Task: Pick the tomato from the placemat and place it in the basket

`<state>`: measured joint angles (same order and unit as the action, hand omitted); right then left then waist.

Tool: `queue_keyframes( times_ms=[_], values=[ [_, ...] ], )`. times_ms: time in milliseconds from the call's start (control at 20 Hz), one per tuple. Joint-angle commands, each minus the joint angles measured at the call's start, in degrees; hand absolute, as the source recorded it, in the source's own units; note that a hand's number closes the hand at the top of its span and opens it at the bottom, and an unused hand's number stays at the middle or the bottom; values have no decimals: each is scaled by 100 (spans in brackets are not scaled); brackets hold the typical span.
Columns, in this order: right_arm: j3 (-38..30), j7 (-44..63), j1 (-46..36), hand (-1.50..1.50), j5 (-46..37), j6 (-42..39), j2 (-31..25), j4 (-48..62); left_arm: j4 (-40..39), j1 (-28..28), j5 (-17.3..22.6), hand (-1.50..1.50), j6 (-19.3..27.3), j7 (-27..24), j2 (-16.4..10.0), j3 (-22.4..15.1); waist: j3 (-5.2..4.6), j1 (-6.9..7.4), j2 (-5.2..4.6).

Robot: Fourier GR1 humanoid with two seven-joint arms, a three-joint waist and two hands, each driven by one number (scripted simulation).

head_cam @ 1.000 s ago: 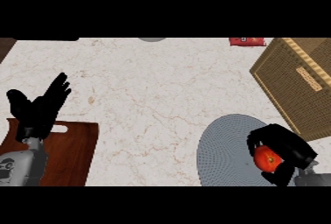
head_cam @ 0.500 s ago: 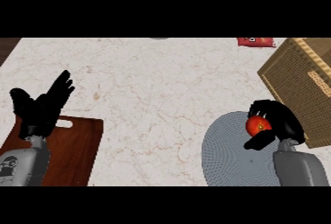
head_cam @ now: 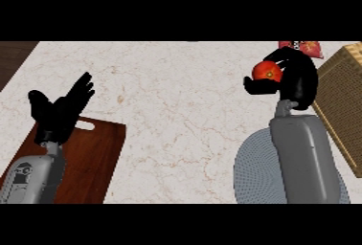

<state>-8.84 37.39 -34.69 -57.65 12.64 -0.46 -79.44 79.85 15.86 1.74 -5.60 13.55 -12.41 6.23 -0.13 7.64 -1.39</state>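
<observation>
The red tomato [head_cam: 268, 71] is held in my right hand [head_cam: 295, 76], whose fingers and thumb curl round it, up in the air at the upper right, just left of the woven basket [head_cam: 341, 100]. The grey round placemat [head_cam: 254, 177] lies at the lower right, partly hidden by my right forearm. My left hand [head_cam: 60, 109] rests open with fingers up at the left, above the wooden cutting board.
A dark wooden cutting board [head_cam: 96, 158] lies at the lower left under my left forearm. A small red packet [head_cam: 305, 46] sits at the back right, beside the basket's far corner. The counter's dark edge shows at the upper left.
My right hand has lifted the tomato off the placemat and carried it up and away, toward the basket's left side. The left hand stays where it was.
</observation>
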Motion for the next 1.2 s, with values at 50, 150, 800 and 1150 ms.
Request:
queue_keyframes(
  times_ms=[50,150,800,1150],
  values=[
    [326,1505,-1369,150,-1027,1255,44,629,-39,131,-107,0,49,49,98,-148,-17,74,8],
    [326,2136,-1923,150,-1506,1373,45,1046,-168,291,-51,0,12,65,-60,15,-22,-55,9],
    [-532,3434,-4481,150,-3184,1323,-327,3667,-167,119,-12,0,149,111,-97,214,-1,-419,35],
    [-1050,3458,-4992,150,-3551,1343,-996,4368,-312,227,59,0,71,96,-229,349,1,-518,49]
  ],
)
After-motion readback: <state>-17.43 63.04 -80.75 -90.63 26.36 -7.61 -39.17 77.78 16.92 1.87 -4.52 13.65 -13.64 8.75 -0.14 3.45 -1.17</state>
